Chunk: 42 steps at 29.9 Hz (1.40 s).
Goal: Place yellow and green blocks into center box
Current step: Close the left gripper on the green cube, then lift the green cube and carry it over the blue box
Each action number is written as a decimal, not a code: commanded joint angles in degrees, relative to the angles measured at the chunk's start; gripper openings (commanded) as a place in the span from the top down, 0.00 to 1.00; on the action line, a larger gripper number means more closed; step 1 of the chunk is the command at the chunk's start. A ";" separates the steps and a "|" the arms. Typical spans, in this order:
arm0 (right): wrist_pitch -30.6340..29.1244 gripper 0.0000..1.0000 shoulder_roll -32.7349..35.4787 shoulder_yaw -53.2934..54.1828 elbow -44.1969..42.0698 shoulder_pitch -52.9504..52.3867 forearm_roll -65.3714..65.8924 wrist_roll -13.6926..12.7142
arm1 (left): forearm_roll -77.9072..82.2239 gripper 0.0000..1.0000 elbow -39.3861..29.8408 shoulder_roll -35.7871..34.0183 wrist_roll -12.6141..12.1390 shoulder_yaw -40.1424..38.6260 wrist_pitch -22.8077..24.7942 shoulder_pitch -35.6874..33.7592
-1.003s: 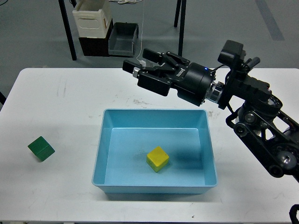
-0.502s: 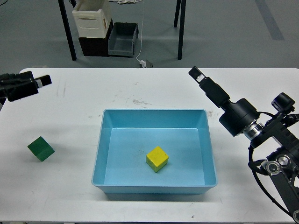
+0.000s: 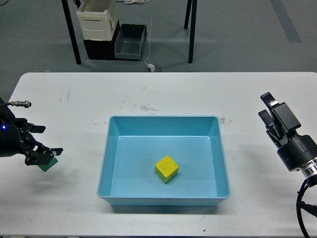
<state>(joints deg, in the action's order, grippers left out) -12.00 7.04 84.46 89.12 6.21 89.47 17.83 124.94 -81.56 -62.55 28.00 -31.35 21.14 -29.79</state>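
The yellow block [image 3: 167, 168] lies inside the light blue center box [image 3: 164, 122] in the middle of the white table. The green block [image 3: 49, 165] sits on the table at the far left, mostly covered by my left gripper [image 3: 45, 148]. That gripper is open, its fingers spread over the block, and I cannot tell if they touch it. My right gripper [image 3: 265, 106] is open and empty, held above the table to the right of the box.
The white table [image 3: 163, 94] ends close to the left of the green block. Behind the table on the floor are black table legs, a white crate [image 3: 97, 20] and a grey bin [image 3: 131, 41].
My right arm has swung from over the box's back rim to the right side and drawn back. My left gripper came in from the upper left and dropped toward the green block.
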 commanded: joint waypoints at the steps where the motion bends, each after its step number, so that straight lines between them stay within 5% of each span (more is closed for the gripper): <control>1: 0.57 0.01 0.00 -0.35 0.00 0.90 0.00 0.01 | 0.06 0.00 0.78 0.06 0.00 1.29 0.21 -0.10; 29: 1.37 0.01 -0.44 -0.88 -0.79 1.34 -2.02 0.01 | 0.06 0.02 11.41 6.11 0.00 5.33 1.45 -1.06; 42: 2.68 0.01 -0.44 -0.88 -1.32 1.61 -2.02 0.01 | 0.06 0.51 12.65 7.53 0.00 6.47 0.48 -1.41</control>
<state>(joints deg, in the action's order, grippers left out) -9.33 6.59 83.67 87.85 7.79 87.45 17.85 125.00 -69.05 -54.94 28.00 -25.22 21.67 -30.99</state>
